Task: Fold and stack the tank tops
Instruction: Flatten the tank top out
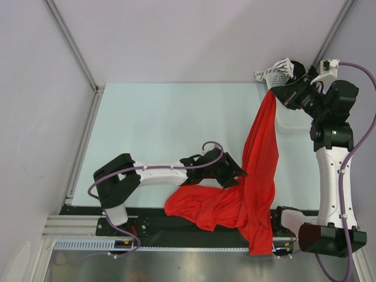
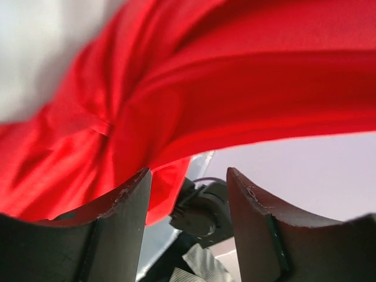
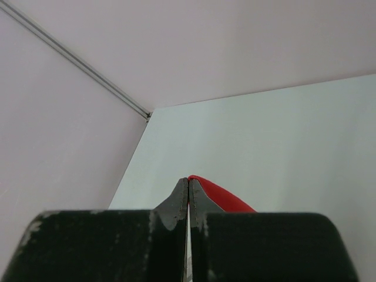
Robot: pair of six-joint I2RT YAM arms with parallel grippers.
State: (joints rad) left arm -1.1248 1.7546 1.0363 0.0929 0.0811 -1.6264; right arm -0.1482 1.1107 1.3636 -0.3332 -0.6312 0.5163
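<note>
A bright red tank top [image 1: 258, 158] hangs stretched from my right gripper [image 1: 276, 92] at the far right down to a crumpled heap at the table's near edge, draping over the front rail. My right gripper [image 3: 188, 183] is shut on a fold of the red tank top [image 3: 220, 194] and holds it raised. My left gripper [image 1: 239, 172] sits low beside the hanging cloth, open and empty. In the left wrist view the red tank top [image 2: 235, 76] spreads above the open left gripper [image 2: 189, 176], with its edge near the left finger [image 2: 132, 200].
A white mesh basket [image 1: 278, 71] stands at the far right corner behind my right gripper. The pale table [image 1: 170, 123] has a metal rail [image 1: 85, 141] along its left side and grey walls behind. The right arm's base [image 2: 202, 214] shows between my left fingers.
</note>
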